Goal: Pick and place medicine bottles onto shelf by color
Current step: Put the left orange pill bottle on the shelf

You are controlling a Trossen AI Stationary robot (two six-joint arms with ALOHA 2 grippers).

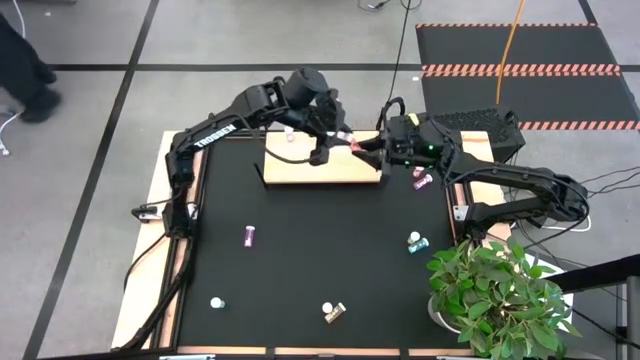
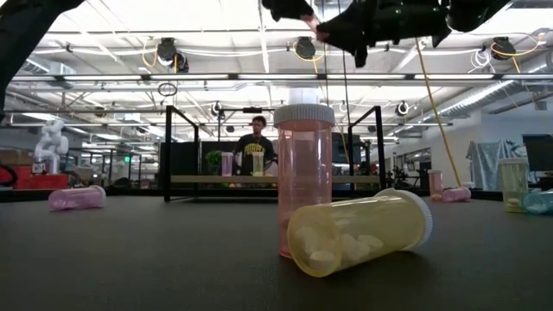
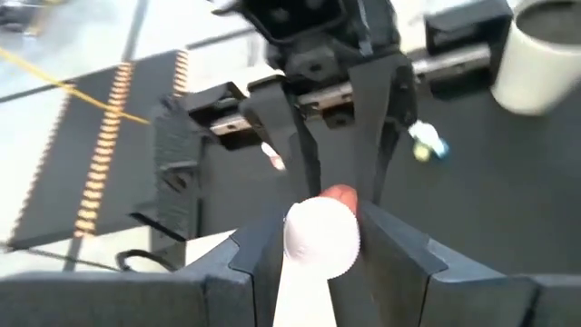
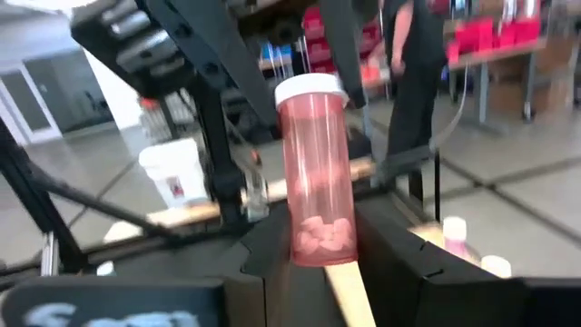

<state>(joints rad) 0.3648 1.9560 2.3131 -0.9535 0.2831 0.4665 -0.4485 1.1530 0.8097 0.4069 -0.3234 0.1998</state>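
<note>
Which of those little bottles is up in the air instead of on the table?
The pink bottle with a white cap, gripped between both pincers above the shelf; the others sit on surfaces.

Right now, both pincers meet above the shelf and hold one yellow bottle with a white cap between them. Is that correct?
Not quite: the bottle is pink, not yellow, as the right wrist view shows. The rest stands: the left pincer and the right pincer meet above the shelf, both on this one white-capped bottle.
</note>
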